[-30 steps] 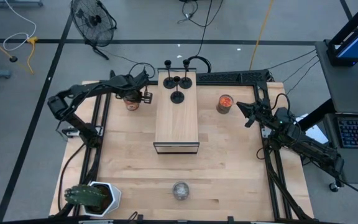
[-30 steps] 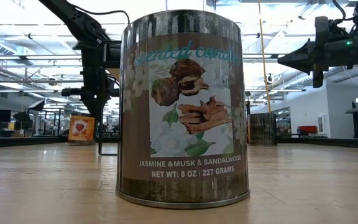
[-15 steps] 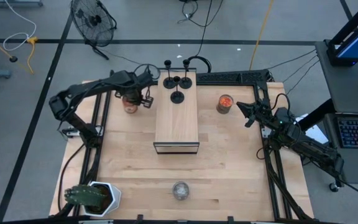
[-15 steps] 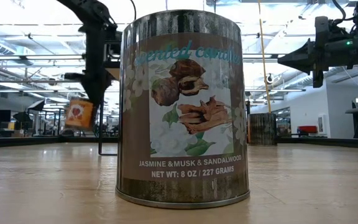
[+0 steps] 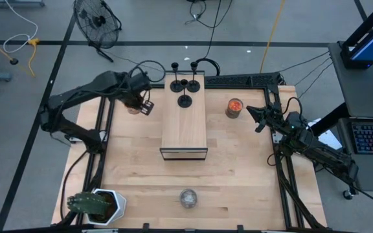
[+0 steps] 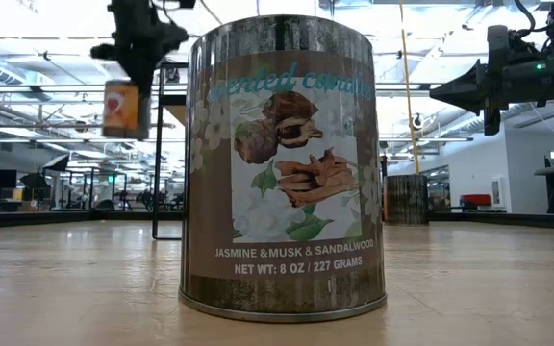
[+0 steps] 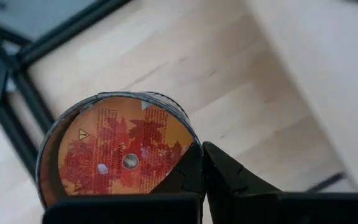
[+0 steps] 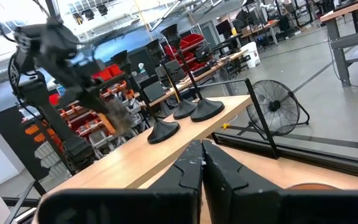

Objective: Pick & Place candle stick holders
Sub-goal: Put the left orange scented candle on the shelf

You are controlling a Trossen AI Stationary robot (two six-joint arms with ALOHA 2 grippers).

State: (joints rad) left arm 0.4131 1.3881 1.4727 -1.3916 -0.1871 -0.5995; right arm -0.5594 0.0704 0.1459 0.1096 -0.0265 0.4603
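Oddly, our left gripper [image 5: 142, 103] is not on a holder at all — its fingers are closed on a tin [image 6: 124, 108] with an orange-red top, carried clear of the table [image 5: 135, 168] just beside the raised wooden block [image 5: 184, 129]. We judge the tin is held high so it can pass without brushing anything.

Next across, the three candle stick holders [image 5: 184, 87] stand clustered at the far end of that block, touching nothing but its top. Each rests on its disc base with the thin stem upright, so the long axis runs vertical and the small cup points up — probably the easiest pose for gripping a stem from the side.

Further right a second tin [image 5: 234, 107] sits on the table, and our right gripper [image 5: 259, 118] waits near the right edge, fingers shut and empty.
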